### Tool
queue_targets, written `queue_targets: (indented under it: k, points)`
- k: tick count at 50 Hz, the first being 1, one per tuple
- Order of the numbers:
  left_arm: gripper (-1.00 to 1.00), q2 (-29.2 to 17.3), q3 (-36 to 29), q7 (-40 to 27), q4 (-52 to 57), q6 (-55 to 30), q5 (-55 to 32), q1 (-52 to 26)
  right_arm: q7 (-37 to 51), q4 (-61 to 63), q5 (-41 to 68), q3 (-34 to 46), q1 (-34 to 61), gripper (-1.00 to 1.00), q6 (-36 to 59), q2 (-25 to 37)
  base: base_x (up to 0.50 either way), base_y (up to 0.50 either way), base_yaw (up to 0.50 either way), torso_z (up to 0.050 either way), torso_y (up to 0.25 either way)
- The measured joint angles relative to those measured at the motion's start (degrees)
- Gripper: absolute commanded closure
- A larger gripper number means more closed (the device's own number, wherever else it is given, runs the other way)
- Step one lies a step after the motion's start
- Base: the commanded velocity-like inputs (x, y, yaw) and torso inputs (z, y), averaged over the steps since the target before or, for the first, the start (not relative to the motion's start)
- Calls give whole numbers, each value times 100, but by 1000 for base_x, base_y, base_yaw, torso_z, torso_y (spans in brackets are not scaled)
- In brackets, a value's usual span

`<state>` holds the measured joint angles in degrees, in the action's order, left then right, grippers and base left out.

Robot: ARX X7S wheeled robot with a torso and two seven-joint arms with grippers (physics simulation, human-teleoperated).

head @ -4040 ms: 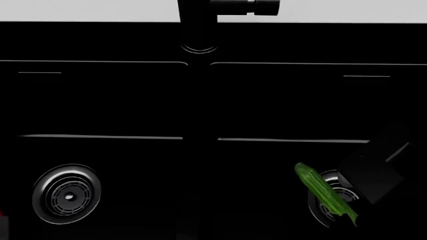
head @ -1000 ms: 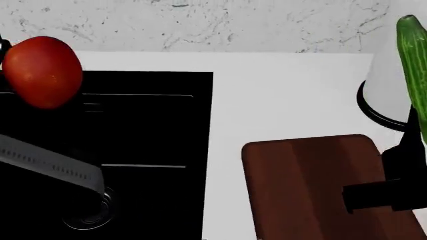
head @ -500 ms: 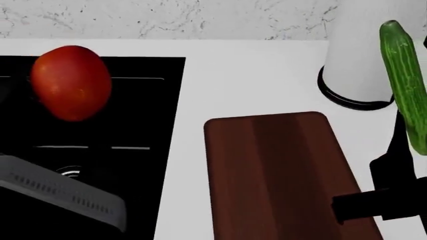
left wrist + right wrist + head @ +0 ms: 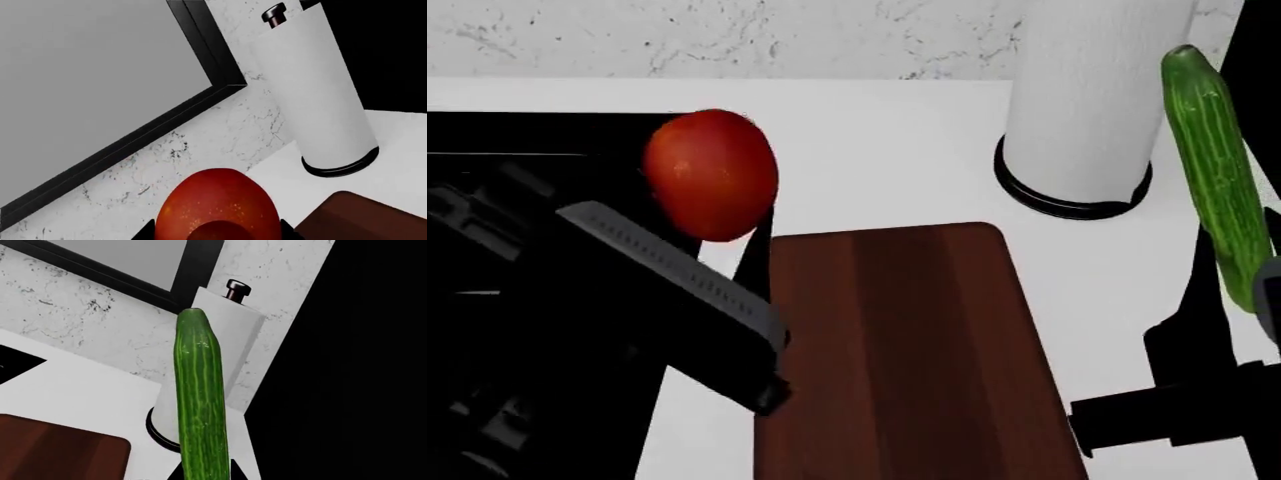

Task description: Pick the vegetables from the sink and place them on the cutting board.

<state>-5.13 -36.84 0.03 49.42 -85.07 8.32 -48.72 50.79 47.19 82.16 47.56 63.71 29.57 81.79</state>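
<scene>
While left gripper grips tomato, right gripper clasps upright cucumber, to the right of cutting board

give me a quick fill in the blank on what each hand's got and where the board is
1. The left hand holds the ____.
2. The right hand holds the cucumber nearly ____.
3. The board has ____ vegetables on it.
4. The white roll stands on the counter behind the ____.

Missing words: tomato; upright; no; board
</scene>
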Motion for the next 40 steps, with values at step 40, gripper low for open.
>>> queue_targets:
  k: [40]
  points:
    - [100, 28, 385, -3580, -2540, 1114, -5674, -714, 48, 77, 158, -45, -10, 100, 2, -142, 0, 0, 0, 0, 0]
